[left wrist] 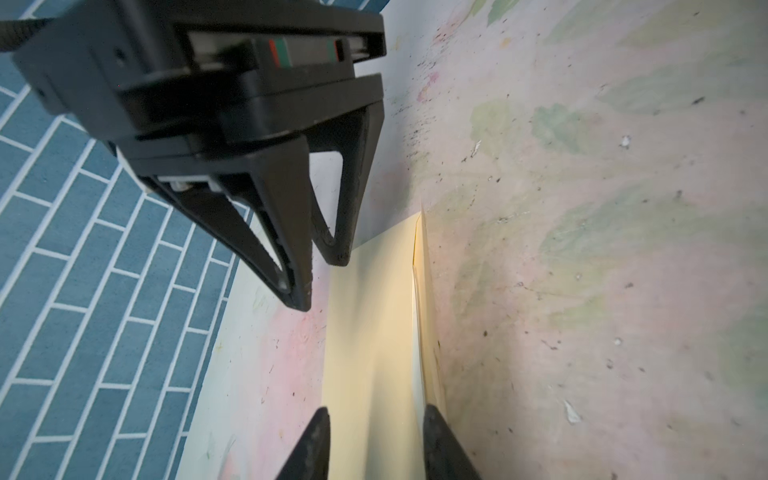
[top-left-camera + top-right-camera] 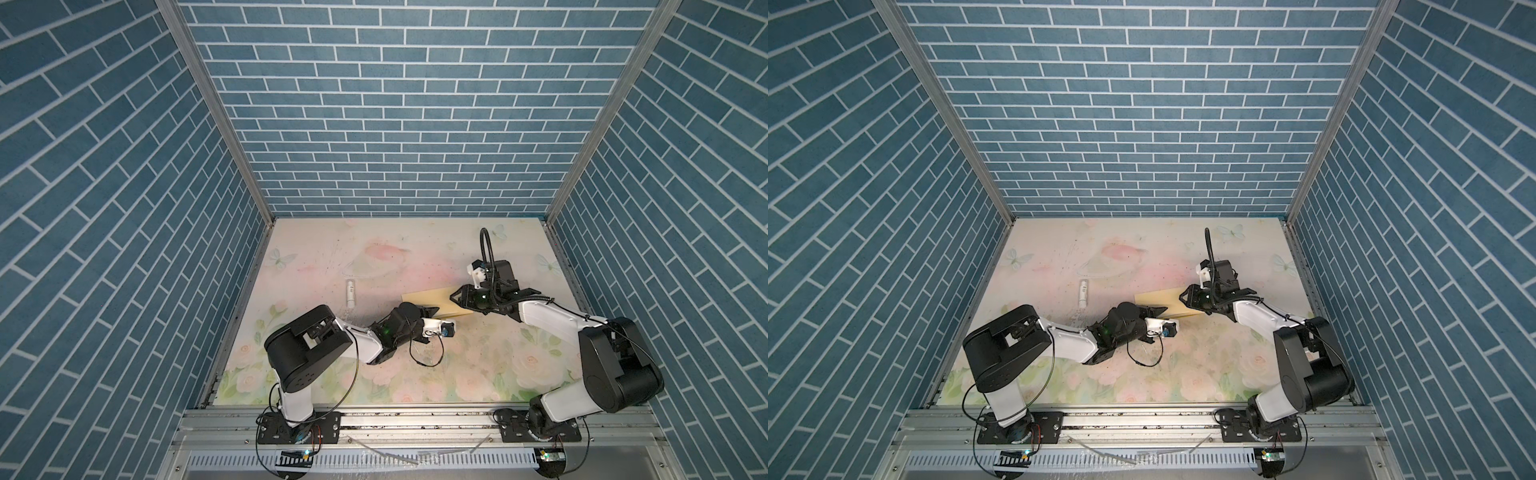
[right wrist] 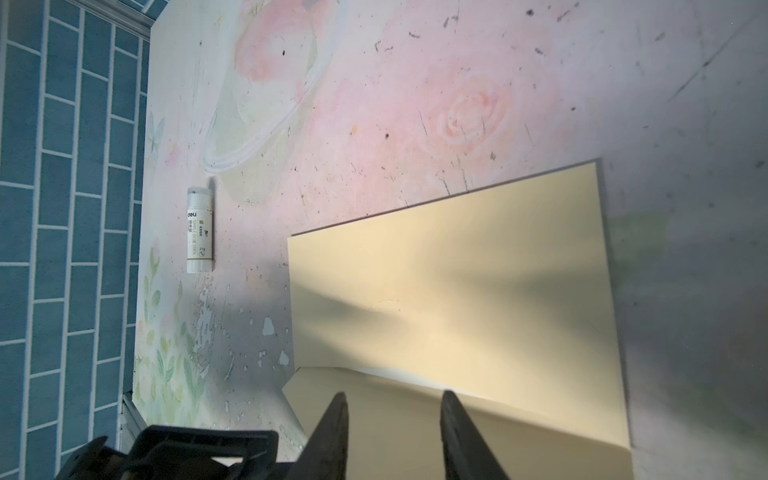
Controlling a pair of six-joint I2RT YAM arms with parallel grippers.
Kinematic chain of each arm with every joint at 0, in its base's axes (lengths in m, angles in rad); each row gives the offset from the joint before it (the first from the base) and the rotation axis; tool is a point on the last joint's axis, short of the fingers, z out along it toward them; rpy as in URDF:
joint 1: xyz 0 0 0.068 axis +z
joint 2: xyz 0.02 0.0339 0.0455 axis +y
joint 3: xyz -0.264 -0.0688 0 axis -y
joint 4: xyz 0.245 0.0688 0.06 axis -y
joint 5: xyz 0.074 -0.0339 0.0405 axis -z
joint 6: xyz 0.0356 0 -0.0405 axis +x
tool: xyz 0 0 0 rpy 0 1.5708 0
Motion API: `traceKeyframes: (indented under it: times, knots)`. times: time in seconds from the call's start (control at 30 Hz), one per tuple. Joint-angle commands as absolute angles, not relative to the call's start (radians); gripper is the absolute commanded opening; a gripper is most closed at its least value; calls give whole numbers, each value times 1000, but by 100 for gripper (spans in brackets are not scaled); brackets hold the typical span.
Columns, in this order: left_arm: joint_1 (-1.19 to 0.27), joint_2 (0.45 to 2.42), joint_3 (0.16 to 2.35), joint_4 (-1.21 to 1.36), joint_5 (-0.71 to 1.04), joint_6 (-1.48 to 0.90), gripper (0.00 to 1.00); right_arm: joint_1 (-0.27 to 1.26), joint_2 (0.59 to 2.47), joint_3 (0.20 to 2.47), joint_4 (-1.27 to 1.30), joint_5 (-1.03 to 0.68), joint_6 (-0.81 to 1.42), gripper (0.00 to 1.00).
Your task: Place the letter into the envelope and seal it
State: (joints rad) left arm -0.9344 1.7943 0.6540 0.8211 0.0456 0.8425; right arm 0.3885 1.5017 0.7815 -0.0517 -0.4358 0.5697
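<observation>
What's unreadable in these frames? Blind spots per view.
Inside the envelope: opaque in every view; no letter shows.
Its near corners: top views, under the left gripper and right gripper.
Tip of the flap: right wrist view, cut off by the frame edge.
Print on the glue stick: too small in top views.

In both top views the left end effector (image 2: 434, 310) and the right end effector (image 2: 455, 296) cover the near edge of the envelope (image 2: 428, 300), so the flap position cannot be determined there. In each wrist view the picture edge cuts off the arm's own end effector, leaving only fingertips. Envelope contents are hidden. Fine print on the glue stick (image 3: 200, 230) is illegible.
</observation>
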Motion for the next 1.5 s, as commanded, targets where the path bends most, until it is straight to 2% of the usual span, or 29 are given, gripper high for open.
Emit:
traceKeyframes:
  times: [0.0,0.27,0.43,0.87,1.13,1.47]
  knots:
    - [-932,1730,619,905,26,722,53,404,1498,804,-44,-456,587,33]
    - [-928,1574,578,837,-90,439,88,463,1505,789,-81,-454,579,22]
    - [-913,1487,592,696,-145,291,99,505,1514,777,-101,-443,583,15]
    - [-767,1392,669,387,-167,-37,100,607,1602,753,-81,-409,628,9]
    - [-683,1374,731,194,-163,-228,100,632,1683,750,-15,-397,685,9]
    - [-607,1357,796,-52,-205,-337,100,641,1735,761,52,-383,743,11]
